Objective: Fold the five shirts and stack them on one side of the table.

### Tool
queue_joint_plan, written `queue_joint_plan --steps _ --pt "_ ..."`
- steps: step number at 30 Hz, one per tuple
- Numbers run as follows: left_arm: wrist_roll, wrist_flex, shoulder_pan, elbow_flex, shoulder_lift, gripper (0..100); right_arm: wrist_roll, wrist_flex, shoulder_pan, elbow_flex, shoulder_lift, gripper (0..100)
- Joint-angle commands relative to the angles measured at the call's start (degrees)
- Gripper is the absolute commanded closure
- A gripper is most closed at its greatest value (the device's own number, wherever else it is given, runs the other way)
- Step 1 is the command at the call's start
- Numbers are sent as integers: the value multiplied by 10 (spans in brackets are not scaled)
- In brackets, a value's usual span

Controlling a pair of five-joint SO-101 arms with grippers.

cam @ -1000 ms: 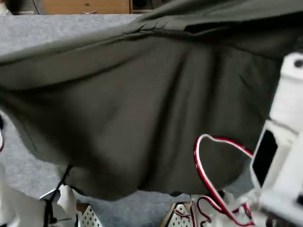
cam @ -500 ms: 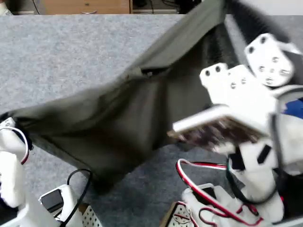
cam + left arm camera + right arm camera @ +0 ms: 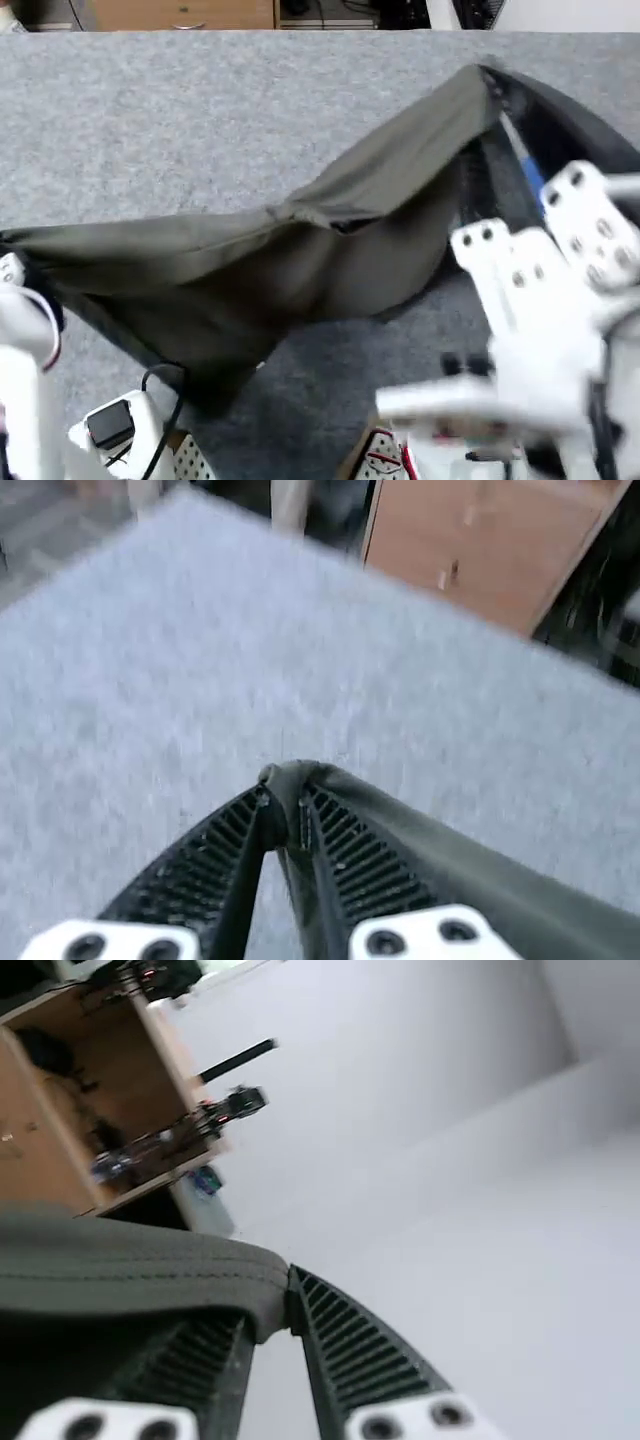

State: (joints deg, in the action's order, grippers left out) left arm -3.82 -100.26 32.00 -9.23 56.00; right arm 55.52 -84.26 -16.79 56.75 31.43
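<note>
Between left pincer (image 3: 285,780) and right pincer (image 3: 268,1305), shirt (image 3: 250,270) stretched, both pinching its edge; thin bite may slip under tension.

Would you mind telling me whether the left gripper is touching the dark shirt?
Touching: the left wrist view shows the left gripper pinching a fold of the shirt between its fingers.

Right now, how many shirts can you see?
1: a dark shirt hangs stretched over the table, one end clamped in the left pincer, the other in the right pincer. More may be hidden beneath it.
</note>
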Motion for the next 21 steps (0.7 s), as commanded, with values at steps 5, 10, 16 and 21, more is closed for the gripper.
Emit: queue_joint_plan --steps 5,10,16,21 --pt "-3 -5 -1 -112 -1 982 11 58 -7 77 -5 994" --pt "-3 -5 -1 -114 -1 982 23 120 -9 75 -9 994" --pt "-4 -5 -1 -120 0 982 23 158 -10 75 -8 994" --pt "-4 -5 -5 -100 27 981 23 135 -9 44 -7 994"
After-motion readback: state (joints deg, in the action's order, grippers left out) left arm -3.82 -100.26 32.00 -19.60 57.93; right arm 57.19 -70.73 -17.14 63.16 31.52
